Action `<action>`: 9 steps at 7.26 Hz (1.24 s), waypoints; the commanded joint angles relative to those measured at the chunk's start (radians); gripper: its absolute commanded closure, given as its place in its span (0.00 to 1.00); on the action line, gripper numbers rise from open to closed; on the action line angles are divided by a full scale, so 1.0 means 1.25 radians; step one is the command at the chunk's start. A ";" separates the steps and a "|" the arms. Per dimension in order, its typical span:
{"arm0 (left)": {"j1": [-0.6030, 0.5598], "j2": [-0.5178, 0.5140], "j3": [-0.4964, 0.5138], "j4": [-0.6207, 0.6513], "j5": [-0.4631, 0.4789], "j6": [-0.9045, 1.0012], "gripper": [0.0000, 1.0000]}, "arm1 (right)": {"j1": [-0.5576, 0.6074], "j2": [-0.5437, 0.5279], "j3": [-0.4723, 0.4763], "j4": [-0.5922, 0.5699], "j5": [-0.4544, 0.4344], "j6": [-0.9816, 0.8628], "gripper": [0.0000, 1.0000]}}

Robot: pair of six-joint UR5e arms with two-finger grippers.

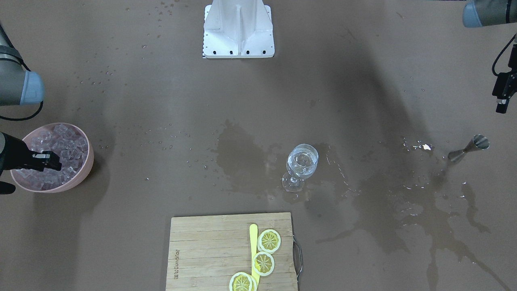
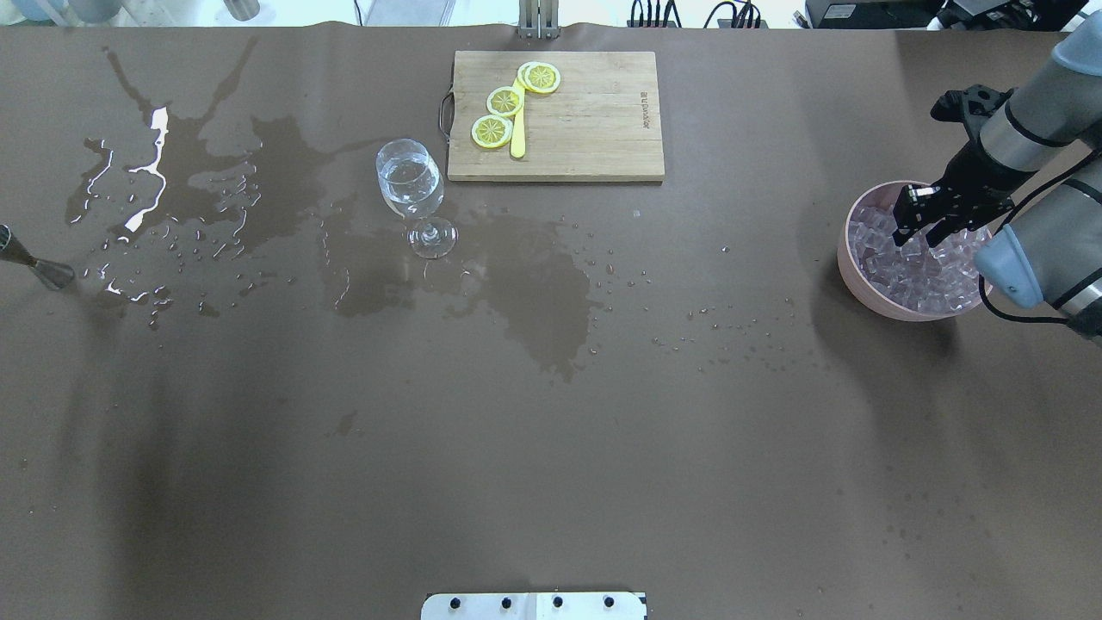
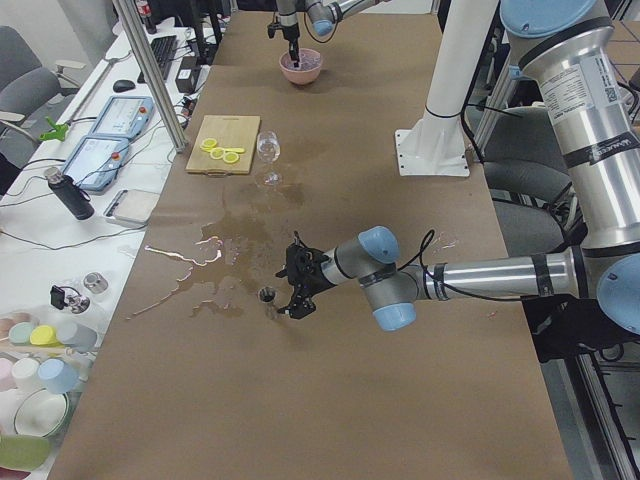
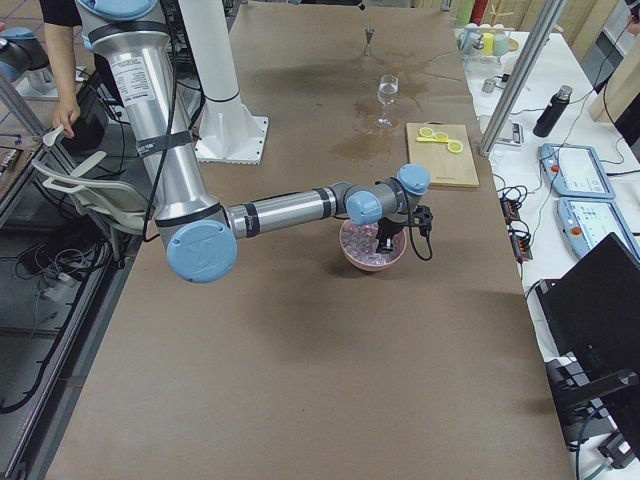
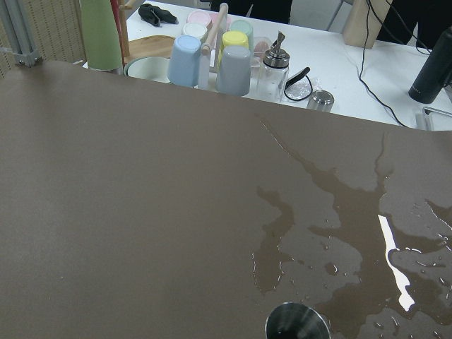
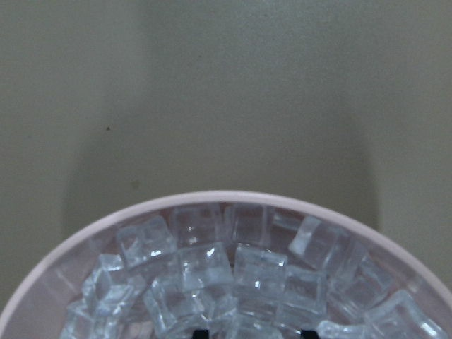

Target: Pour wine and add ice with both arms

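The wine (image 1: 303, 166) is a small clear pool inside the wine glass (image 1: 294, 184). The glass stands upright near the middle of the front view, so the pouring looks done.

The ice (image 1: 66, 139) is a heap of little clear cubes in the pink bowl (image 1: 89, 159) at the far left of that view. No cube seems to be in the glass yet.

The right gripper (image 2: 917, 237) hangs just over the heap with its jaws spread apart. The right wrist view shows both tips low among the cubes. I think it is there to pinch one cube, and it has to be wide enough to fit around it.

The left gripper (image 1: 501, 105) waits at the right edge, above the small metal measuring cup (image 1: 468, 148). Its jaws are spread wide.

Wet patches (image 1: 242, 161) lie around the glass and the cup, so the table may be slippery. The wooden board (image 1: 210, 250) with lemon slices (image 1: 269, 240) sits at the bottom.
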 commanded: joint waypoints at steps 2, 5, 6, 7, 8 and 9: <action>0.075 -0.017 -0.001 0.004 0.119 -0.018 0.03 | -0.007 -0.007 -0.003 0.002 0.000 0.000 0.47; 0.112 -0.049 0.020 0.008 0.171 -0.017 0.03 | -0.010 -0.013 0.000 0.002 0.000 0.003 0.56; 0.128 -0.081 0.054 0.008 0.192 -0.018 0.03 | -0.010 -0.013 0.000 0.002 0.000 0.003 0.65; 0.150 -0.087 0.071 0.008 0.222 -0.025 0.03 | -0.010 -0.013 0.002 0.002 0.000 0.003 0.72; 0.163 -0.087 0.074 0.008 0.233 -0.039 0.03 | -0.010 -0.013 0.005 0.002 0.000 0.003 0.80; 0.165 -0.086 0.073 0.006 0.232 -0.039 0.04 | -0.010 -0.012 0.008 0.002 0.000 0.008 0.84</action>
